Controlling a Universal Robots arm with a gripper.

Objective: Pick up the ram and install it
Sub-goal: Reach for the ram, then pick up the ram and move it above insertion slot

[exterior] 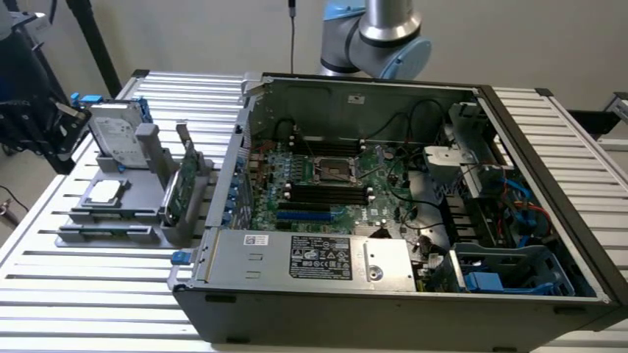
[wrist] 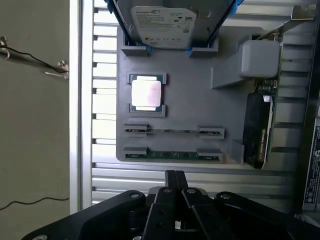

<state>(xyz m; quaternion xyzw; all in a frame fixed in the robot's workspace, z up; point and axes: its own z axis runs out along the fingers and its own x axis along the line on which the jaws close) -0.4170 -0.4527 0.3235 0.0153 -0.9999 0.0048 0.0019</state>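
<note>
Two ram sticks stand on edge in the grey parts holder [wrist: 200,100]. The nearer ram stick [wrist: 172,155] shows its green edge, and the other ram stick [wrist: 172,131] lies parallel just behind it. My gripper [wrist: 175,174] hangs above the slatted table just off the holder's ram end, with its black fingers shut together and nothing between them. In the exterior view the ram [exterior: 98,229] lies at the holder's near end, to the left of the open computer case [exterior: 393,294]. The motherboard's black slots [exterior: 329,193] lie inside the case.
The holder also carries a silver hard drive [wrist: 162,22], a processor chip [wrist: 146,93] and a larger green card with a metal bracket [wrist: 260,130]. The case wall rises close beside the card. The table's edge [wrist: 75,125] drops to the floor, where a cable lies.
</note>
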